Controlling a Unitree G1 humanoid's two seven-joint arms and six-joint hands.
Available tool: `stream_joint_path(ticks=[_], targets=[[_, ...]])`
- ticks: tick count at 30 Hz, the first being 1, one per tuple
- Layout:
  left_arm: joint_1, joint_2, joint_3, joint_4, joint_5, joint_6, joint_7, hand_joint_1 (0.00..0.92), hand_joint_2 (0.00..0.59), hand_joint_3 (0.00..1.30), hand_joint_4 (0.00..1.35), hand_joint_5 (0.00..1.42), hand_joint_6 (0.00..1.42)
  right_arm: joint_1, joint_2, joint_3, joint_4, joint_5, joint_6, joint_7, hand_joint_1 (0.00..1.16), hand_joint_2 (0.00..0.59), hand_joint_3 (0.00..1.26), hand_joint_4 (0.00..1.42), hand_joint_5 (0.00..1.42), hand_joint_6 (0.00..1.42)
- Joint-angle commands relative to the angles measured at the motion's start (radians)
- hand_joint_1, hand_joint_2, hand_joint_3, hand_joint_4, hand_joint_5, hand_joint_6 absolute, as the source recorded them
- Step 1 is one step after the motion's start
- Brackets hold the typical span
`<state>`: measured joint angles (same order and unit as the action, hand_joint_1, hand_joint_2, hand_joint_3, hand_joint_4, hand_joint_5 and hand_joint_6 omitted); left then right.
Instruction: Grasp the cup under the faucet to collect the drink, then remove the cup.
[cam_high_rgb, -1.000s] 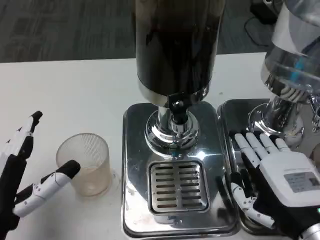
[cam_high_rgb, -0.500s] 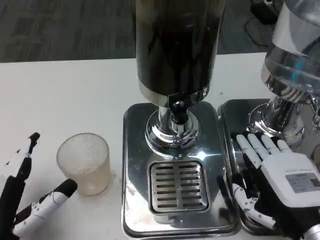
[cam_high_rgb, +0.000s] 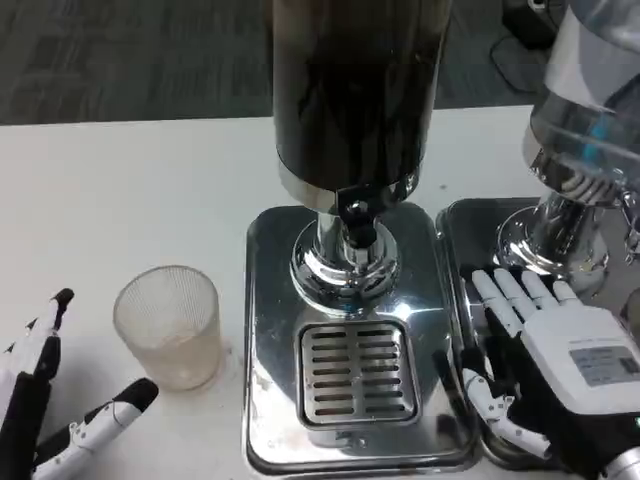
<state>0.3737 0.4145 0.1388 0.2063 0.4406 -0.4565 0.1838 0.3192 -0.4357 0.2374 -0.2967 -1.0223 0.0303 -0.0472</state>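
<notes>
On the white tabletop (cam_high_rgb: 150, 180), left of the steel drip tray (cam_high_rgb: 262, 330), stands the ribbed clear plastic cup (cam_high_rgb: 170, 325), ungrasped. The left hand (cam_high_rgb: 45, 420), fingers apart, should close squarely around it. The right hand (cam_high_rgb: 550, 360) rests with its fingers spread. There is open room leftward.

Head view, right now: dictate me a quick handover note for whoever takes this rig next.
Left hand: open, fingers apart, holding nothing, near the table's front left corner, apart from the cup.
Right hand: open, lying flat over the neighbouring steel tray, idle.
Ribbed translucent plastic cup: upright on the white table, left of the dark drink dispenser's shiny steel base, not under its faucet. The slotted drip grate is bare.
Done: the cup stands off the tray; I cannot confirm it holds drink.
Left: check the fill.
</notes>
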Motion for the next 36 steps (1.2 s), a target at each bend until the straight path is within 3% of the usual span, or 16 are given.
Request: stream_joint_path(ticks=[1,23,36], targets=[[-0.053,0.007,-0.028,0.062,0.021,-0.035,0.041,0.073,0.004,0.0,0.0,0.0,0.0,0.0,0.005,0.002,0.0,-0.002,0.008,-0.001,0.13,0.508,0.0,0.0,0.0,0.0],[-0.247,0.006,-0.141,0.28,0.048,-0.113,0.121,0.168,0.031,0.0,0.0,0.0,0.0,-0.003,0.003,-0.002,-0.001,0.003,0.012,0.016,0.13,0.501,0.0,0.0,0.0,0.0],[-0.296,0.001,-0.169,0.391,0.03,-0.187,0.151,0.222,0.045,0.0,0.0,0.0,0.0,0.027,0.001,0.002,-0.034,0.001,0.021,0.029,0.14,0.488,0.0,0.0,0.0,0.0]])
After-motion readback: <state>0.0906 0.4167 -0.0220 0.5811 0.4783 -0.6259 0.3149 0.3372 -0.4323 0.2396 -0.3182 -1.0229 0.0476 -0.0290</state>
